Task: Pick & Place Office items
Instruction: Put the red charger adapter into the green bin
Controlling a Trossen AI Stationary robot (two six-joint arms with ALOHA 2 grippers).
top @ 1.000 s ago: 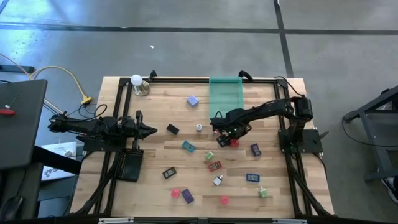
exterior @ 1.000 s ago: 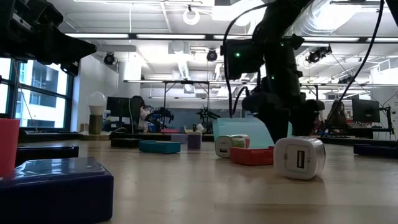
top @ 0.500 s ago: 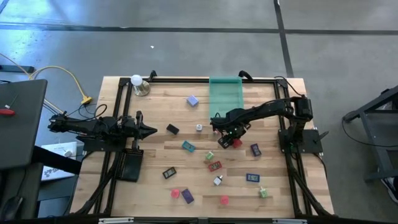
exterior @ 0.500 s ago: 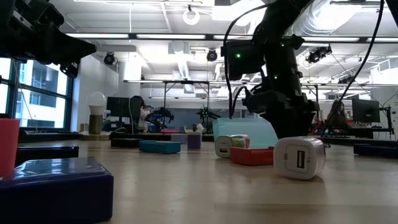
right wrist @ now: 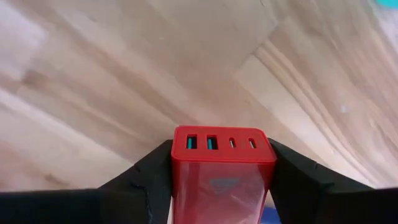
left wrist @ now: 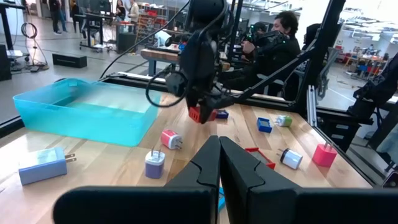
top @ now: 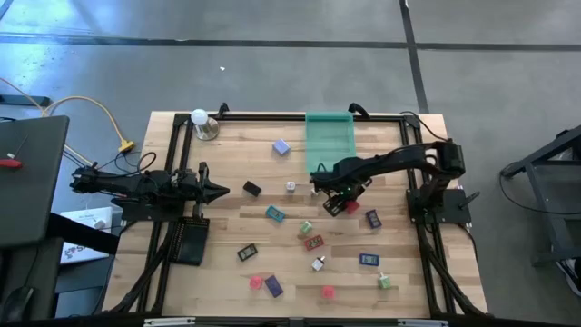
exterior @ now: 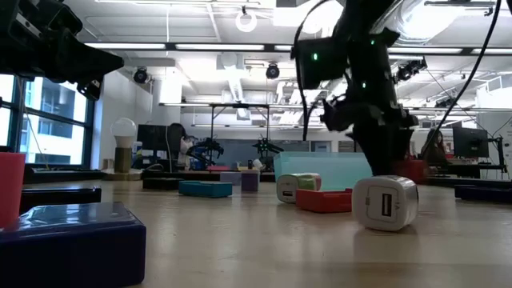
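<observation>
My right gripper (top: 345,203) hangs just above the middle right of the table, near the green tray (top: 329,136), shut on a red block (right wrist: 222,177) with a row of ports on its end face. The same block shows in the left wrist view (left wrist: 197,114) and the low view (exterior: 414,170). Other office items lie flat on the wood: a purple block (top: 281,146), a black one (top: 251,189), a teal one (top: 275,213), and several more toward the near edge. My left gripper (top: 223,191) waits shut at the table's left side, level, holding nothing. My right gripper pinches the red block by its two opposite side faces (right wrist: 179,180), one finger (right wrist: 146,177) on each. The fingers come from above, pointing down. The block's ported end (right wrist: 221,143) faces my right wrist camera, and the block hangs clear of the wood.
A white ball on a metal base (top: 201,119) stands at the far left corner. A black tray (top: 189,240) lies by the left arm. A white plug cube (exterior: 386,203) and a red flat piece (exterior: 323,200) lie close to the low camera. Bare wood lies beneath the gripper.
My right gripper has risen from the table with the red block between its fingers and has drifted slightly toward the table's right edge. The block, which stood on the wood, now hangs clear of it.
</observation>
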